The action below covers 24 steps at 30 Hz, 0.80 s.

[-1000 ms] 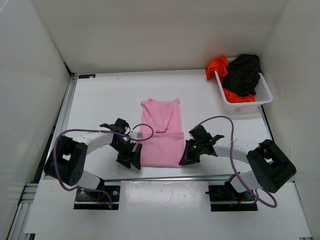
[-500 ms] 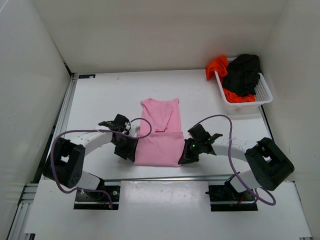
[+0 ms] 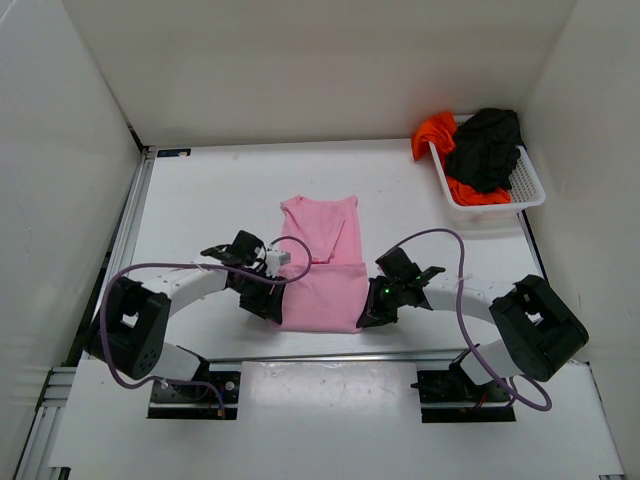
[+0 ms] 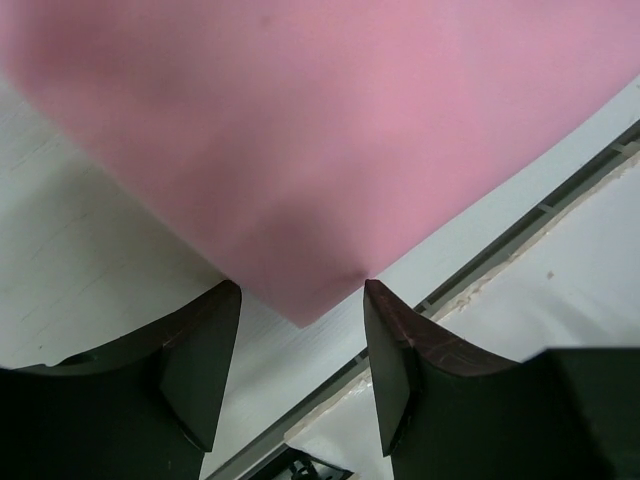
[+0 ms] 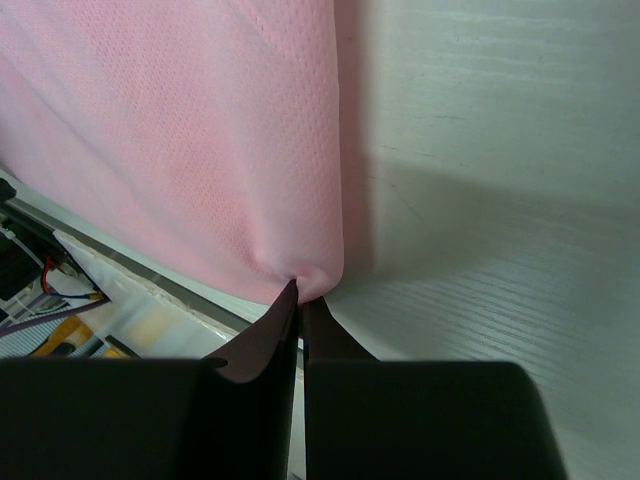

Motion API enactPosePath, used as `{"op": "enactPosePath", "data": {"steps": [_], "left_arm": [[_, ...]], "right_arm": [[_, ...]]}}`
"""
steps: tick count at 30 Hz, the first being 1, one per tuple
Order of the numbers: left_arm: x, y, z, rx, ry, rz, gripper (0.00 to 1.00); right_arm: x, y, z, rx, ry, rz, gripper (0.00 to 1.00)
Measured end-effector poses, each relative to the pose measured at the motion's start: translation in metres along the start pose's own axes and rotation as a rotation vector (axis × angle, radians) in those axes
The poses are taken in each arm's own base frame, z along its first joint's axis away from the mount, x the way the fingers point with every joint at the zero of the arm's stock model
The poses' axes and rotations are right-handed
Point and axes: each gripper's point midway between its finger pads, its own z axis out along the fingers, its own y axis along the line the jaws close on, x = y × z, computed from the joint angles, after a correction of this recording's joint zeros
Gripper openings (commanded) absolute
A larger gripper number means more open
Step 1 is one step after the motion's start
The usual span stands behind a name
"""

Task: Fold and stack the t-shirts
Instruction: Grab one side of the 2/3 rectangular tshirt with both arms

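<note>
The light pink t-shirt lies partly folded on the table between my arms. Its near left corner shows in the left wrist view and its near right corner in the right wrist view. My left gripper is open at the near left corner, and the fabric tip sits between its fingers. My right gripper is shut on the near right corner, pinching the fabric at its tips. The black t-shirt and the orange-red t-shirt lie heaped in the basket.
A white mesh basket stands at the back right by the wall. White walls enclose the table on three sides. A metal rail runs along the table's near edge, just below the pink shirt.
My left gripper has moved slightly toward the back of the table and is still at the shirt's near left corner. My right gripper has shifted slightly and stays on its corner.
</note>
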Motion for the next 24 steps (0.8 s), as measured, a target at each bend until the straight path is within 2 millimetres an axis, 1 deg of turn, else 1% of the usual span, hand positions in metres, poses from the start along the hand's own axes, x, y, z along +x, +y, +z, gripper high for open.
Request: {"op": "enactPosePath", "data": {"steps": [2,5,6,7,9,16,18,19,22,23,24], "left_arm": [[-0.001,-0.003,0.002,0.010,0.001,0.012,0.65],[-0.003,-0.005,0.004,0.021,0.007,0.007,0.60],[-0.003,-0.005,0.005,0.024,0.007,0.007,0.60],[-0.001,-0.005,0.006,0.027,0.011,0.005,0.58],[0.000,-0.006,0.007,0.035,0.002,0.009,0.58],[0.002,-0.008,0.010,0.057,-0.013,0.018,0.46],[0.003,-0.010,0.011,0.070,-0.009,0.017,0.40],[0.003,-0.010,0.011,0.074,-0.010,0.017,0.33],[0.008,-0.013,0.013,0.094,0.007,0.008,0.22],[0.010,-0.013,0.014,0.100,0.015,0.004,0.14],[0.011,-0.014,0.014,0.104,0.020,0.001,0.10]], "right_arm": [[0.000,0.000,0.000,0.000,0.000,0.000,0.02],[0.000,0.000,0.000,0.000,0.000,0.000,0.02],[0.000,0.000,0.000,0.000,0.000,0.000,0.02],[0.000,0.000,0.000,0.000,0.000,0.000,0.02],[0.000,0.000,0.000,0.000,0.000,0.000,0.02],[0.000,0.000,0.000,0.002,0.000,0.000,0.02],[0.000,0.000,0.000,0.002,0.001,0.000,0.02],[0.000,0.000,0.000,0.002,0.001,0.000,0.01],[0.000,-0.001,0.000,0.002,0.001,-0.001,0.01],[0.000,-0.001,0.000,0.002,0.001,-0.001,0.01],[0.000,-0.001,0.000,0.002,0.001,-0.003,0.01]]}}
